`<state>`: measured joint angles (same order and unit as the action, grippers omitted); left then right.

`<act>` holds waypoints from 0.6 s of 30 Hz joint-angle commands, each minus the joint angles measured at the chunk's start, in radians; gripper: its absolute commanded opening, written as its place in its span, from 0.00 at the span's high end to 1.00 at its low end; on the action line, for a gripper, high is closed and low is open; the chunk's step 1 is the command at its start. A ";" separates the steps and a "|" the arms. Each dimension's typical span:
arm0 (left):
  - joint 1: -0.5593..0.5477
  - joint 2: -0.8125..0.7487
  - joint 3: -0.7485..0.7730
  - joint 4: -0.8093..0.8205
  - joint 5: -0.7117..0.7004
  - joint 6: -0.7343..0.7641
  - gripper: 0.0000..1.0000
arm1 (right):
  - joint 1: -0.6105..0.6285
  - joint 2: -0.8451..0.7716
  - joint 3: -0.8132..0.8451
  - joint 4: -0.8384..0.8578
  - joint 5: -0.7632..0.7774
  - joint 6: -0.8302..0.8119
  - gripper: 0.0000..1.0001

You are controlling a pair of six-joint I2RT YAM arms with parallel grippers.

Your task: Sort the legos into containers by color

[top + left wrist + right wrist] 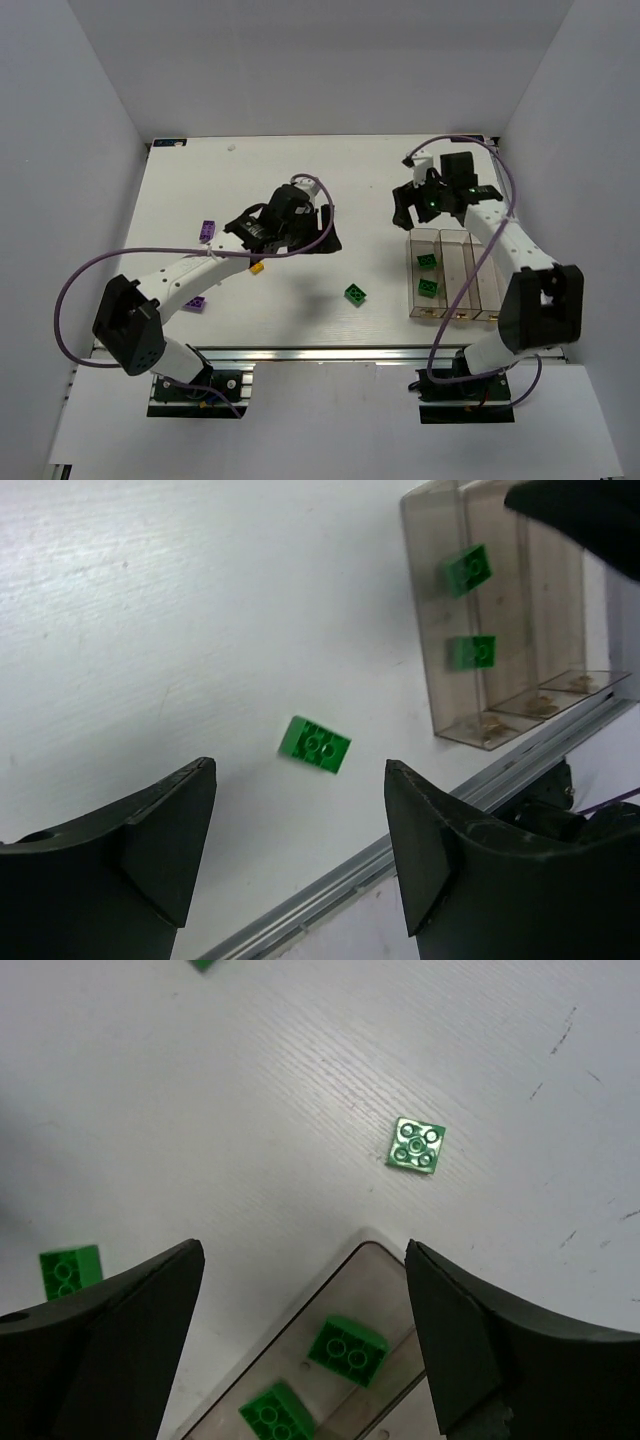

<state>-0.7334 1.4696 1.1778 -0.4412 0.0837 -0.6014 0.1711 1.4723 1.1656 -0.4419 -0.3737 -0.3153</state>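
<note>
While the left pincer (pixel 300 770) and right pincer (pixel 305 1250) gape empty, a green lego (pixel 355 293) lies studs-up on the tabletop (pixel 300 170), long axis slanted, left of clear containers (pixel 456 240) holding two green legos (pixel 427 260).

The counter (pixel 300 170) was plain white. Three green bricks (pixel 355 293) sat on it, and two more green bricks (pixel 427 261) showed through a smoky, see-through container (pixel 425 245). Two purple bricks (pixel 208 229) and one yellow brick (pixel 257 267) stood out.
</note>
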 commanded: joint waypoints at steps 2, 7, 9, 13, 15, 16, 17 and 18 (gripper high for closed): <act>-0.003 -0.097 -0.041 -0.008 -0.058 -0.037 0.21 | 0.030 0.147 0.149 0.011 0.194 0.038 0.12; -0.003 -0.129 -0.072 -0.014 -0.068 -0.066 0.21 | 0.034 0.304 0.229 0.014 0.254 0.053 0.13; -0.003 -0.138 -0.078 -0.021 -0.068 -0.074 0.21 | 0.030 0.374 0.281 0.002 0.257 0.053 0.14; -0.003 -0.146 -0.092 -0.033 -0.067 -0.086 0.21 | 0.031 0.460 0.348 -0.003 0.239 0.033 0.17; -0.003 -0.144 -0.095 -0.045 -0.070 -0.090 0.21 | 0.030 0.503 0.385 -0.003 0.226 0.024 0.18; -0.003 -0.144 -0.095 -0.047 -0.067 -0.095 0.21 | 0.031 0.516 0.394 -0.001 0.226 0.015 0.18; -0.003 -0.144 -0.096 -0.048 -0.068 -0.098 0.21 | 0.030 0.543 0.417 -0.004 0.222 0.012 0.19; -0.003 -0.146 -0.096 -0.050 -0.068 -0.100 0.21 | 0.030 0.554 0.425 -0.004 0.220 0.010 0.19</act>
<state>-0.7334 1.3582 1.0863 -0.4778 0.0315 -0.6834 0.2031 2.0029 1.5242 -0.4480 -0.1448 -0.2855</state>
